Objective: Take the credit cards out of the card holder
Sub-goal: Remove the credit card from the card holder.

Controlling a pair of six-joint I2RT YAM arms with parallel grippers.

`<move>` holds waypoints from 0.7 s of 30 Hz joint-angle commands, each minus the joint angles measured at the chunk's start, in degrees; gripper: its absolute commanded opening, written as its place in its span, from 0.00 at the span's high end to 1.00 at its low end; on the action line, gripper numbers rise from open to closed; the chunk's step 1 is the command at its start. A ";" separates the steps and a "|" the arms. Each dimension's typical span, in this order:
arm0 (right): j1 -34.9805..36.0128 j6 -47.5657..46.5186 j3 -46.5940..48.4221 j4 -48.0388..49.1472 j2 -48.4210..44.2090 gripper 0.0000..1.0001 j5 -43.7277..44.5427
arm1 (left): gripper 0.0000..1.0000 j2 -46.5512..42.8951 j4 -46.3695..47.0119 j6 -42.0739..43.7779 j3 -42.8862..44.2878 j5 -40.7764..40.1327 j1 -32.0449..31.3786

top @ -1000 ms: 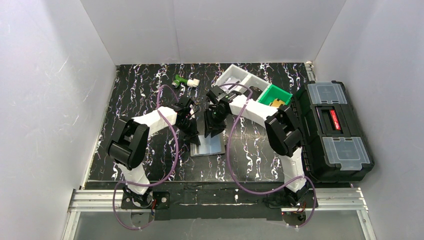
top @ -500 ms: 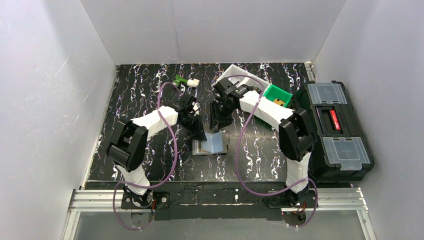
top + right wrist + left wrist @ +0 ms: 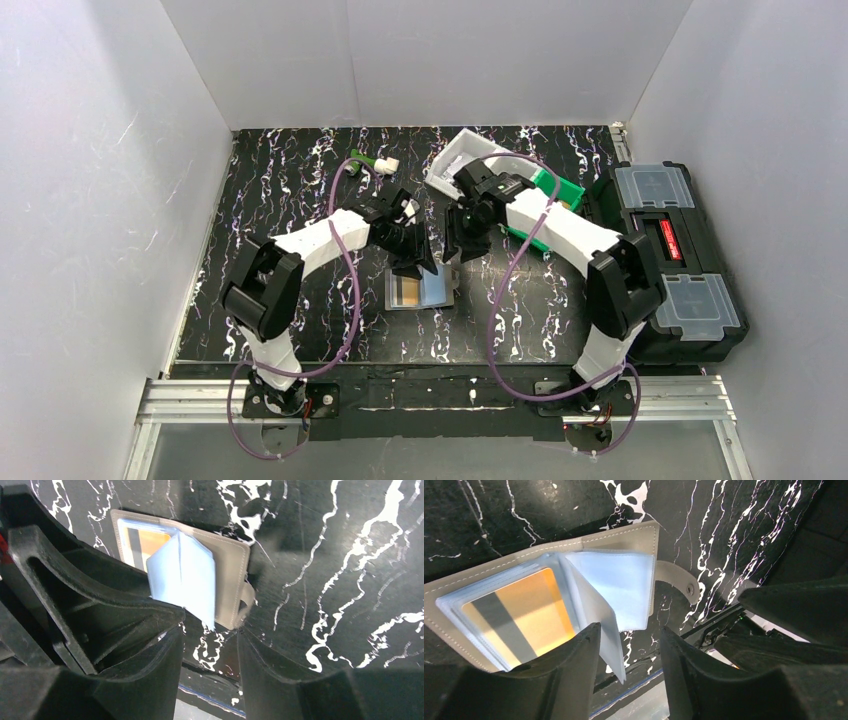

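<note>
Card holder (image 3: 421, 289) lying open before you, orange credit card (image 3: 519, 612) sleeved inside, your left gripper (image 3: 418, 264) and right gripper (image 3: 463, 248) both released above.

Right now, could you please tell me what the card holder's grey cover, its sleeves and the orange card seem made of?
Grey folding cover: matte leather or imitation, judging by its stitched edge. Translucent bluish sleeves: thin glossy plastic film, glinting and curling up. Orange card with dark stripe: probably smooth rigid plastic, seen through a sleeve.
</note>
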 commanded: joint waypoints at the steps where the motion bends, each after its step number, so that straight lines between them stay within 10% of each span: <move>1: -1.62 -0.32 -3.04 0.67 -5.44 0.48 1.77 | 0.53 2.26 0.02 -1.00 2.81 1.10 -1.01; 21: -3.51 0.44 -8.11 3.23 -8.49 0.48 -1.87 | 0.36 5.07 -0.50 -1.55 5.65 -0.09 -1.79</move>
